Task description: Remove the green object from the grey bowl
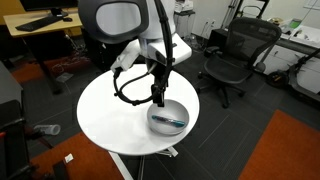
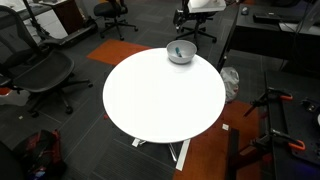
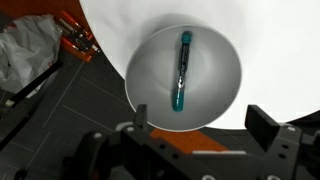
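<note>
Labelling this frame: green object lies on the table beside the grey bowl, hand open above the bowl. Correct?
Not quite. The green object lies inside the grey bowl, not on the table beside it; the wrist view shows this plainly. The rest holds: the hand is open above the bowl.

The grey bowl (image 3: pixel 150 75) in the middle of the wrist view looks like plastic, smooth and matt, with soft shading on its inner wall. The green object (image 3: pixel 182 70) in it has a sleek, plastic-looking sheen. The desk (image 3: pixel 270 40) is a smooth, matt white top. The fingers (image 3: pixel 262 122) at the lower edge are matt black. At upper left a crinkled clear plastic bag (image 3: pixel 25 55) shows; in an exterior view, the chair (image 1: pixel 245 42) at upper right has a black mesh back.
</note>
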Robot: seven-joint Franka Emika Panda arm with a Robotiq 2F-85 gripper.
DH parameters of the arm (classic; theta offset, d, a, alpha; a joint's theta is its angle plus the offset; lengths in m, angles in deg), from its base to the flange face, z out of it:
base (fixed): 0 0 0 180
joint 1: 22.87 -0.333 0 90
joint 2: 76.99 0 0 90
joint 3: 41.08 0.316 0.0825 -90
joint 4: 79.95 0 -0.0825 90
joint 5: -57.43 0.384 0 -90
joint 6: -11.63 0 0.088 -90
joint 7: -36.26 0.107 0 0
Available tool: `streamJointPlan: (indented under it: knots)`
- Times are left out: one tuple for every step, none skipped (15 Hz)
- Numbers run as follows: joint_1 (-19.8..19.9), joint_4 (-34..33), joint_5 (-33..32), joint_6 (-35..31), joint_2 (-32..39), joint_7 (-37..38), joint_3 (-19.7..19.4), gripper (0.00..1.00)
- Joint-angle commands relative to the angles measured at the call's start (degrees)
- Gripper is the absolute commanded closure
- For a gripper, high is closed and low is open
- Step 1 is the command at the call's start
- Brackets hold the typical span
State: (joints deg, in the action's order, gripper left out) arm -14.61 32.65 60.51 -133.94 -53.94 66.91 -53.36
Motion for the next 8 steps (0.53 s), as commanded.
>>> streamJointPlan:
  knots:
    - [-0.43,-2.20,0.96,3.02,2.33,-0.32,-0.90,0.00]
    - [-0.26,-2.73,1.15,3.46,3.17,-0.55,-0.84,0.00]
    - [-0.22,-3.17,1.20,3.81,3.87,-0.55,-0.91,0.00]
    - [-0.13,-3.63,1.30,3.83,4.66,-0.75,-0.90,0.00]
    - [-0.03,-4.08,1.38,3.66,5.43,-0.99,-0.89,0.00]
    - [0.28,-4.66,1.79,3.69,6.20,-1.53,-0.67,0.00]
    - [0.45,-5.29,2.05,3.74,6.93,-1.79,-0.58,0.00]
    - [0.71,-6.02,2.46,4.00,7.74,-2.09,-0.47,0.00]
